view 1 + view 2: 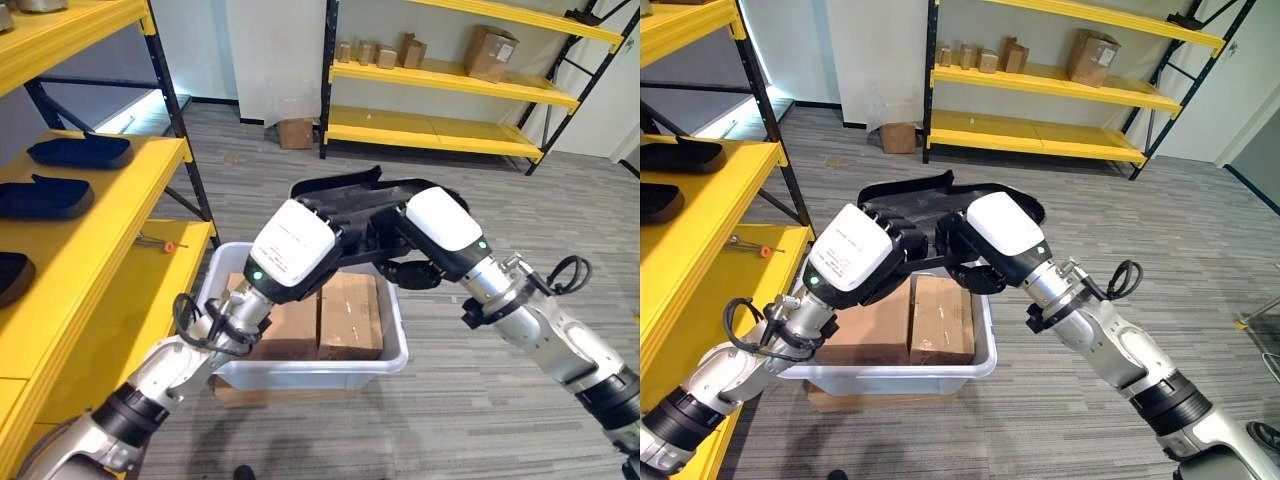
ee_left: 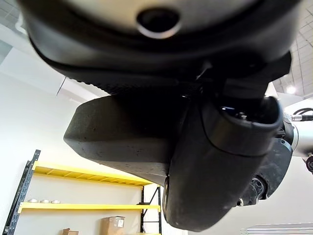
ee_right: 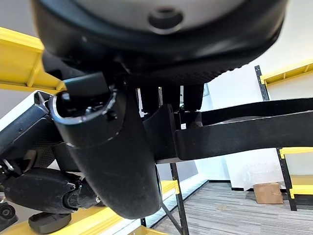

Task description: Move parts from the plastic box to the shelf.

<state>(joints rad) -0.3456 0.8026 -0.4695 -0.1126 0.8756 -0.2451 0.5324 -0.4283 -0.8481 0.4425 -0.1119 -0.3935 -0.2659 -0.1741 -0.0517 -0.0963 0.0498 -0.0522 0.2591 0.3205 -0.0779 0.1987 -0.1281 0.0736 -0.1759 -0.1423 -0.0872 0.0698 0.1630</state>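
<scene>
So nearest the camera, the white plastic box (image 1: 300, 375) sits on the grey floor on top of a flat piece of cardboard (image 1: 232, 395), and two brown cartons (image 1: 349, 314) lie side by side in its bottom.

Right above the box, both hands are clamped on one black part (image 1: 352, 205), a long, flattish moulded piece held up in the air over the box's far half. The left hand (image 1: 318, 238) has it from the robot's left side; in the left wrist view the thumb (image 2: 215, 171) is curled under the dark slab (image 2: 122, 132), so that hand is gripping it. The right hand (image 1: 405, 245) has it from the other side; in the right wrist view the fingers (image 3: 171, 98) come down over the black strip (image 3: 244, 129) and the thumb (image 3: 107, 156) wraps beneath it.

Off to the left is the yellow shelf (image 1: 120, 240), with three more black parts (image 1: 80, 150) lying in a row on its middle level and a small tool with a red tip (image 1: 160, 242) on the level below.

Farther back there's a second yellow rack (image 1: 440, 135) against the wall with a few small cardboard boxes (image 1: 490, 50) on it, and one more carton (image 1: 295, 132) on the floor beside it.
</scene>
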